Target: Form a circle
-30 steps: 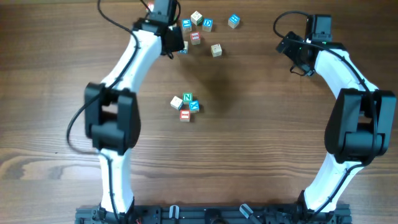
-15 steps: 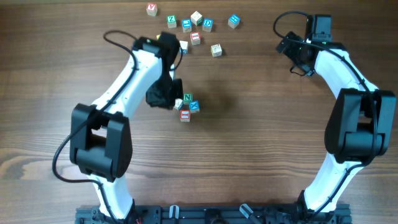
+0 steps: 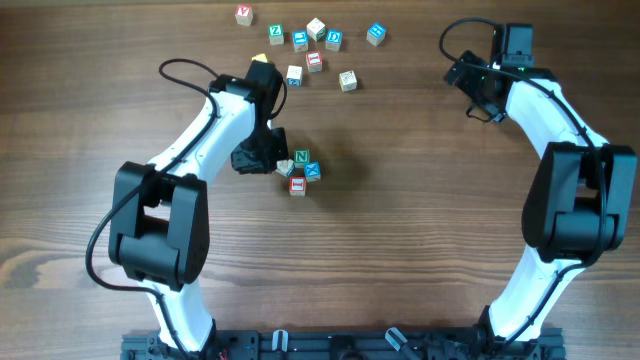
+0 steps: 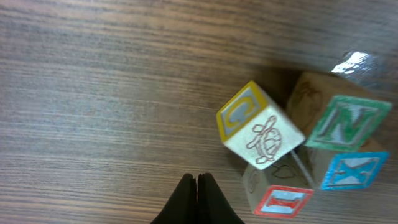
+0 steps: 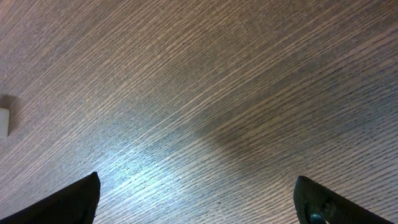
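Counter [image 3: 420,220]: brown wood grain, carrying everything listed below.

The circle [image 3: 300,170]: a tight huddle of little wooden letter cubes near the middle of the counter, towards the left arm's side. From the left wrist view it consists of:
- green "N" cube [image 4: 342,121], at the far side;
- blue "X" cube [image 4: 348,169], touching the green one;
- red "I" cube [image 4: 283,200], at the near edge;
- yellow "C" cube [image 4: 258,124] with a turtle drawn on its pale face, tilted so two faces show, pressed against the side of the huddle.

Whether the ring closes fully I cannot tell.

Left claw [image 3: 268,158]: fingers pinched tight together with nothing between them, tips [image 4: 196,186] low over bare wood just beside the yellow "C" cube.

Right claw [image 3: 472,78]: spread wide and holding nothing, parked at the far right of the counter, well apart from every cube; only wood shows between its fingers [image 5: 74,199].

Loose scatter [image 3: 314,45]: about nine similar letter cubes strewn along the far edge, apart from the huddle.
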### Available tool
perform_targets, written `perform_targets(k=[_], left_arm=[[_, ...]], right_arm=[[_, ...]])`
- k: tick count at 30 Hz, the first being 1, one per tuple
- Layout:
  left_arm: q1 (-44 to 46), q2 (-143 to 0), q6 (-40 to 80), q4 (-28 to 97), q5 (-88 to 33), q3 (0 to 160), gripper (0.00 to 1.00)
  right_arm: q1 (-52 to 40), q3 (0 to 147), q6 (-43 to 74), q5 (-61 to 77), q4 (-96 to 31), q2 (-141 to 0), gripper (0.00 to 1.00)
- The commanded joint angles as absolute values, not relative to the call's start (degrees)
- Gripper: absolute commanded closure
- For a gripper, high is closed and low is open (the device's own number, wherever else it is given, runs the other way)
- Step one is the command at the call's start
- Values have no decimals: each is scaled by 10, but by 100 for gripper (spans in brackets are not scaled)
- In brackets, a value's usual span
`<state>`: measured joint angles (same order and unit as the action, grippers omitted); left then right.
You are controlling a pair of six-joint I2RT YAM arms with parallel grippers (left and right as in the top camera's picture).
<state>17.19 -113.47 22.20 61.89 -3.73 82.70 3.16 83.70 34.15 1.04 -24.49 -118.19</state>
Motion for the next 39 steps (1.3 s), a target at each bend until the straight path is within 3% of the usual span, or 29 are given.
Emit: perform_targets(k=[1, 29, 39], left_arm=[[171, -1134, 235, 602, -29, 804, 94], [171, -1134, 264, 511, -25, 778, 91], [159, -1128, 263, 569, 16, 809, 93]], right_arm=[[31, 835, 334, 5, -244, -1192, 0], [31, 835, 334, 5, -244, -1192, 0], [31, 835, 334, 5, -244, -1192, 0]])
